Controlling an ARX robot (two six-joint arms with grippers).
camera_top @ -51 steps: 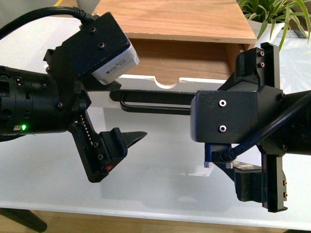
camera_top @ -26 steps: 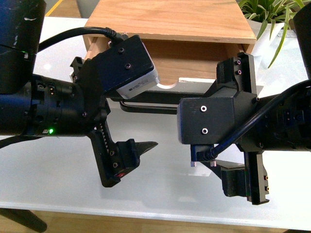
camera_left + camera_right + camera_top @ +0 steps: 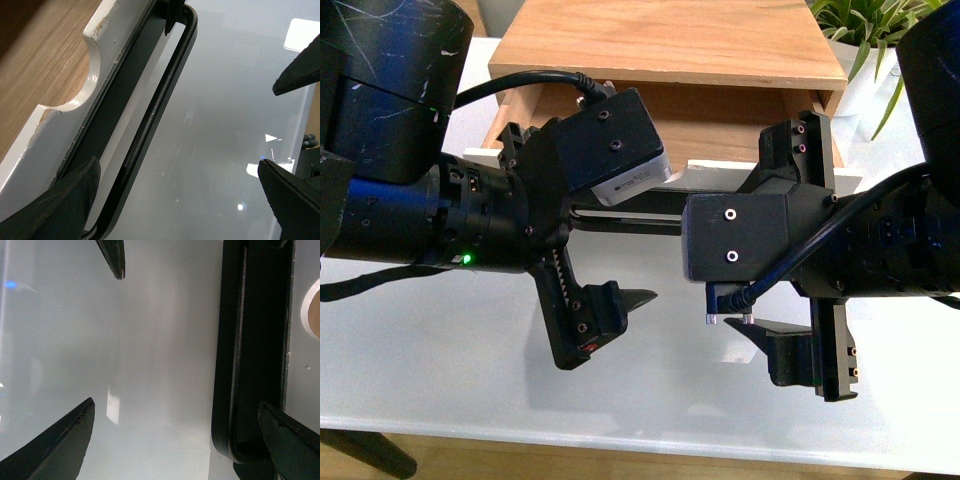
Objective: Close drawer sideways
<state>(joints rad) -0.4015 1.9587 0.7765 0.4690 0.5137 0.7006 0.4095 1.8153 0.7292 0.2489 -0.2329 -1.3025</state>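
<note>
- Left gripper (image 3: pixel 177 167) hangs sideways with its jaws spread wide. One finger (image 3: pixel 65 200) is by the white front panel (image 3: pixel 45 150) of the shallow wooden drawer (image 3: pixel 720 125), and the other is over bare counter. The long black bar handle (image 3: pixel 155 110) runs between them. I cannot tell whether the near finger touches the panel.
- That drawer stands part-open at the middle of the back edge of the glossy white counter (image 3: pixel 450 340), with its front towards the front edge. If the push starts from here, a fingertip could slip into the gap behind the bar and hook it, dragging the front askew.
- Both grippers sit close together near the middle of the counter, and each one's finger shows in the other's wrist view. A small drift inward could knock them together.
- Right gripper (image 3: pixel 176 405) is also wide open, with one finger over the rounded right end of the handle and the other above bare counter. If one arm presses harder than the other, the drawer could skew and jam in the plain wooden cabinet (image 3: pixel 670 40).
- A hard shove might slide the whole cabinet towards the back edge. The green leafy plant (image 3: pixel 880 30) at the back right corner stands near it.
</note>
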